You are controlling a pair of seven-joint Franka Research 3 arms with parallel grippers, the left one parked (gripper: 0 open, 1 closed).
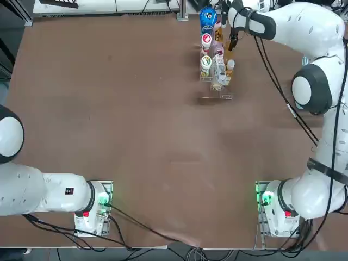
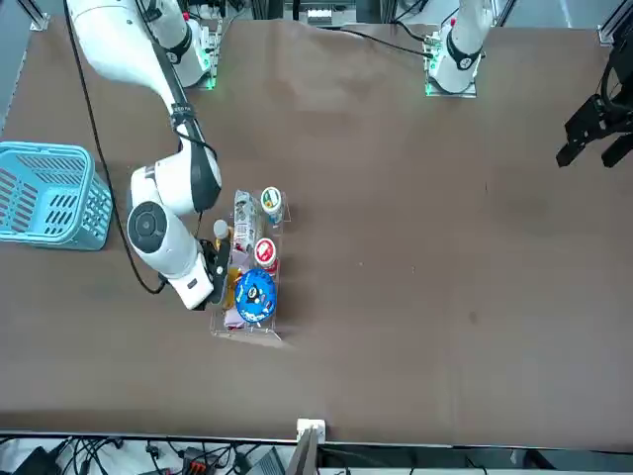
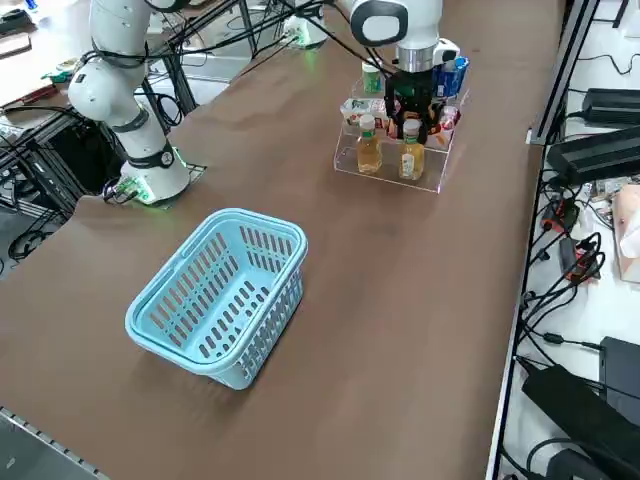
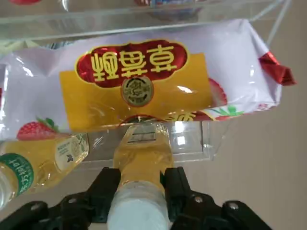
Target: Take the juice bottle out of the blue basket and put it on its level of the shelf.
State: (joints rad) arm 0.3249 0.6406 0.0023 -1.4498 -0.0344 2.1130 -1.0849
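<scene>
My right gripper is shut on the neck of the juice bottle, a slim amber bottle with a white cap. In the right side view the gripper hangs over the juice bottle, which stands upright in the lowest row of the clear shelf, beside a similar amber bottle. From overhead the gripper is at the shelf's right side. The blue basket lies empty, well away from the shelf, and shows at the left edge of the front view.
The shelf's upper rows hold a big blue-topped bottle, a green-labelled bottle and a strawberry snack packet. Cables and boxes line the floor beyond the table's far edge.
</scene>
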